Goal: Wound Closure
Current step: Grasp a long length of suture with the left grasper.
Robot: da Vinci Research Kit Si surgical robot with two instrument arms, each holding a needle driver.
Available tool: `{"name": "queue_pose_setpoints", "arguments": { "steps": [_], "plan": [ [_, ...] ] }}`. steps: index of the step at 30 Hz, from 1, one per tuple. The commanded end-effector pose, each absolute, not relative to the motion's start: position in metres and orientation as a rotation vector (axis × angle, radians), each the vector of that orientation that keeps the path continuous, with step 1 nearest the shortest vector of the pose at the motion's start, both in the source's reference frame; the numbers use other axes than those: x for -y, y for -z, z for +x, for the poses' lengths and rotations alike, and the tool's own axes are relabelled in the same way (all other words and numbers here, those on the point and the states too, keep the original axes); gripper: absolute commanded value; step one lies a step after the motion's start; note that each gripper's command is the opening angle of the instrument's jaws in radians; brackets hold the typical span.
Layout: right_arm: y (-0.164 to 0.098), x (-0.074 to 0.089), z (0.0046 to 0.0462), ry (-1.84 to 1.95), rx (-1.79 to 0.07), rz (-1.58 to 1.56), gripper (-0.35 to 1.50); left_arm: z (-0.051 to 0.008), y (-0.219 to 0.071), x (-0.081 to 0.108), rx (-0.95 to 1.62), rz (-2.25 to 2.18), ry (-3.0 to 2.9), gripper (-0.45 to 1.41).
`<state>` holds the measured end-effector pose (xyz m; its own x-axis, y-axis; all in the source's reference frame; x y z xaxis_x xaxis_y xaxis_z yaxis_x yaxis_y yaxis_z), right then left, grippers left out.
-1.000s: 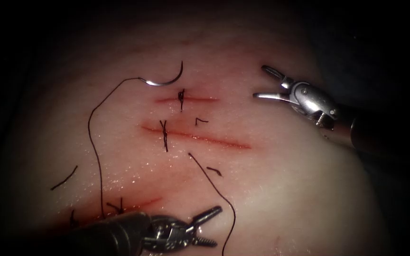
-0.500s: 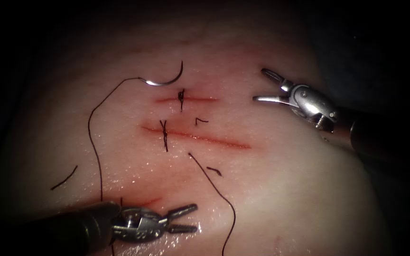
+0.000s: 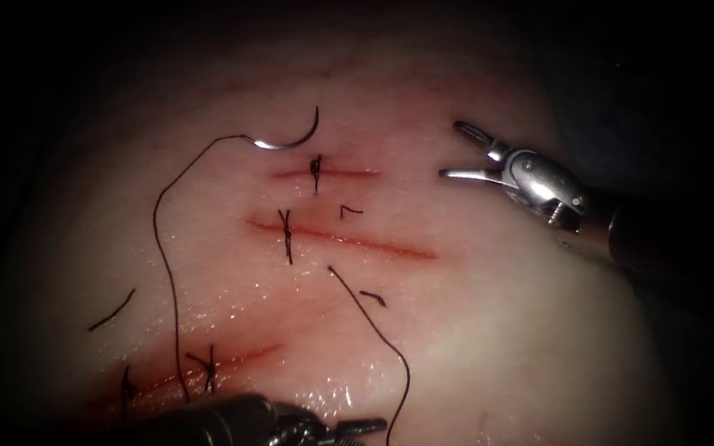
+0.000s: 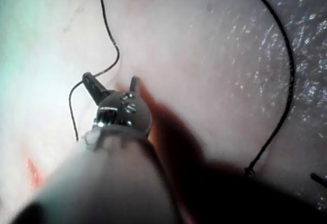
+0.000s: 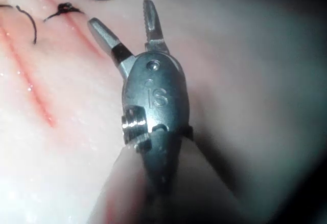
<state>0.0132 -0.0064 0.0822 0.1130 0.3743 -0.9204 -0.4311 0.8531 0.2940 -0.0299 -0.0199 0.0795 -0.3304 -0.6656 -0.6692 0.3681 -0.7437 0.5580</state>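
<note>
Tissue: noted with three red cuts, seen from the endoscope.

Far left: short cut end found loose on the surface.

Lower cut, left of centre: crossed by dark stitches.

Thread: traced from the needle's blunt end, out to the left, then down past the lower cut towards the left tool.

Left tool: seen low at the near edge of the tissue, jaws apart, clamped on nothing. In the left wrist view, thread found running right by one jaw tip. Could not tell whether touching.

Needle: lay free on the tissue just above the upper cut, held by neither tool, not in the tissue.

Upper cut and middle cut: one stitch each, towards the left end.

Second strand: free end just below the middle cut, curving down to the near edge. Two more small cut ends lay near it.

Right tool: right of the upper cut, above the tissue, jaws spread wide, holding nothing. Same confirmed in the right wrist view, needle lying just beyond the jaw tips.
</note>
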Motion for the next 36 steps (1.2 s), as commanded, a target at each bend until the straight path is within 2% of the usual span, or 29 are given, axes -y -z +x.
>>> {"name": "queue_pose_setpoints", "arguments": {
  "steps": [1,4,10,13,18,22,24,25,30,36],
  "plan": [
    [-0.0828,0.0059,0.014,-0.589,-1.336,-0.054,1.33,-0.0306,-0.0799,0.0201,0.42,1.252,2.086,0.69],
    [-0.0829,0.0059,0.014,-0.587,-1.333,-0.054,1.33,-0.0314,-0.0794,0.0206,0.464,1.189,2.053,0.83],
    [-0.0829,0.006,0.0141,-0.587,-1.334,-0.054,1.33,-0.0334,-0.0794,0.0211,0.469,1.076,2.026,0.93],
    [-0.0829,0.006,0.0141,-0.591,-1.335,-0.05,1.33,-0.0351,-0.0798,0.0213,0.46,1.008,2.011,0.91],
    [-0.0828,0.0061,0.0141,-0.591,-1.335,-0.05,1.33,-0.0368,-0.0809,0.0223,0.466,0.948,2.016,0.49],
    [-0.0828,0.0061,0.0141,-0.59,-1.337,-0.048,1.33,-0.0373,-0.0822,0.023,0.425,0.885,2.027,0.57],
    [-0.0828,0.0061,0.0142,-0.595,-1.337,-0.045,1.33,-0.0372,-0.0829,0.0229,0.423,0.848,2.038,-0.25],
    [-0.0828,0.0061,0.0142,-0.596,-1.337,-0.045,1.33,-0.0371,-0.0829,0.0228,0.422,0.84,2.049,-0.45],
    [-0.0828,0.0061,0.0145,-0.597,-1.343,-0.038,1.33,-0.0359,-0.082,0.0211,0.371,0.825,2.131,-0.45],
    [-0.0828,0.0062,0.0156,-0.588,-1.343,-0.032,1.33,-0.0332,-0.0791,0.018,0.427,0.902,2.199,-0.45]
  ]
}}
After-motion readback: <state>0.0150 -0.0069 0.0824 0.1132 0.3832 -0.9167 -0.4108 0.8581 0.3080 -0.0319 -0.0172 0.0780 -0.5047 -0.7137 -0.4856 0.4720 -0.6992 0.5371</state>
